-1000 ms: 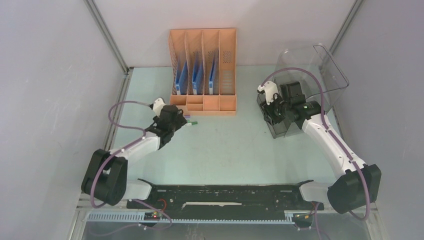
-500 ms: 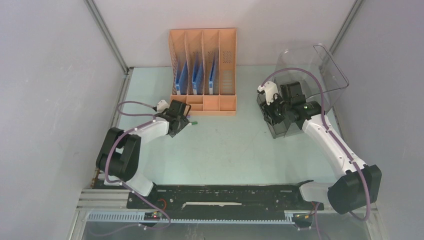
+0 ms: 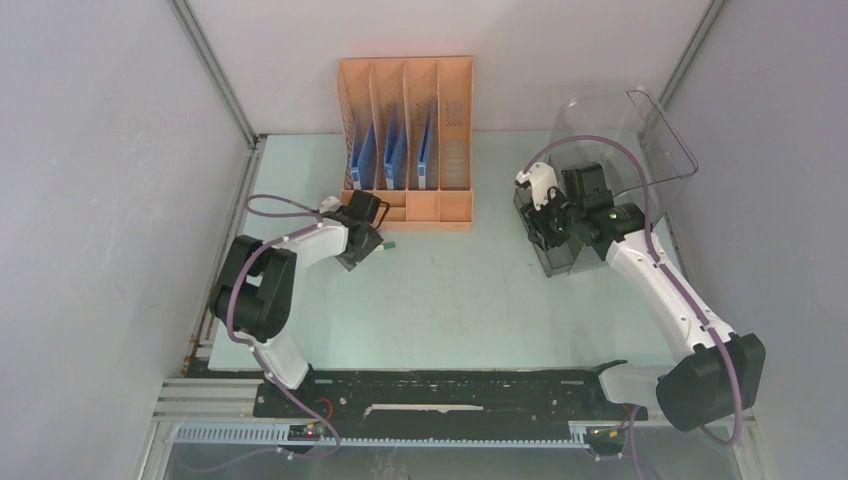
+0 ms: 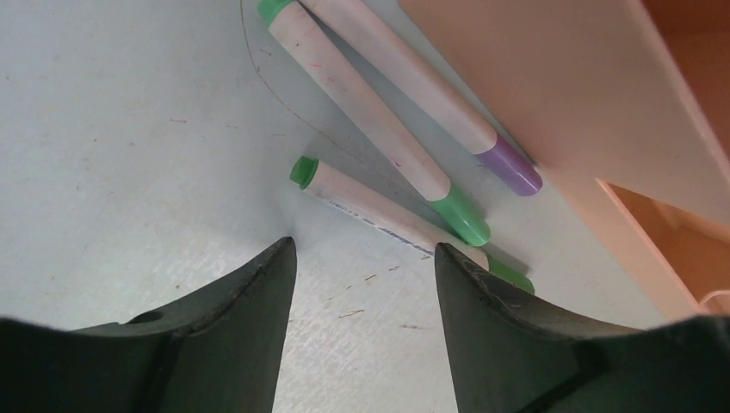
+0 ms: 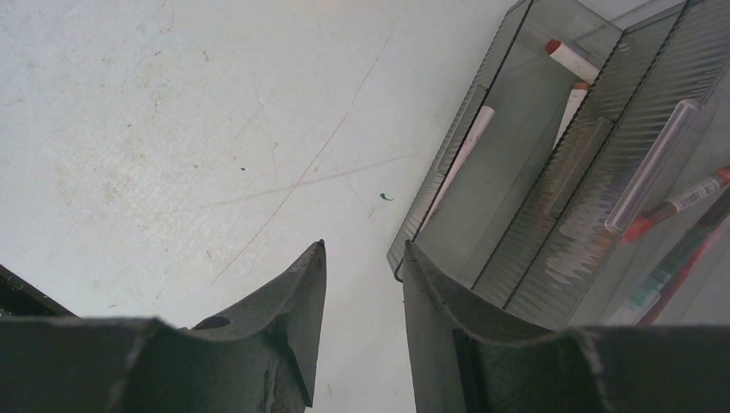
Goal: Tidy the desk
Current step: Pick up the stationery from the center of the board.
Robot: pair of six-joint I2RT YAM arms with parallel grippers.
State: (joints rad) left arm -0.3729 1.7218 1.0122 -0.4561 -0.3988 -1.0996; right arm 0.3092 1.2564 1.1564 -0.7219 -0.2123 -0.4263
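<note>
The desk (image 3: 450, 290) is a pale mint-green tabletop. Three white markers lie on it against the foot of the orange file rack (image 3: 407, 130): a green-capped one (image 4: 387, 219) nearest me, a second green-capped one (image 4: 361, 103) and a purple-capped one (image 4: 430, 95). My left gripper (image 4: 363, 248) (image 3: 368, 240) hovers low over the desk, open, with bare tabletop between its fingers; the nearest marker lies just past the fingertips. My right gripper (image 5: 363, 247) (image 3: 535, 235) is open by a narrow gap, empty, beside the corner of the smoky drawer (image 5: 551, 172).
The clear smoky plastic bin (image 3: 620, 140) stands at the back right; its drawers hold several red-capped markers (image 5: 572, 60). Blue folders (image 3: 395, 155) stand in the rack's slots. Grey walls close in the desk, and a black rail (image 3: 440, 385) runs along the front.
My left arm has moved down, bringing its gripper closer to the rack's foot and the markers, and its jaws narrowed slightly. The right arm has not moved.
</note>
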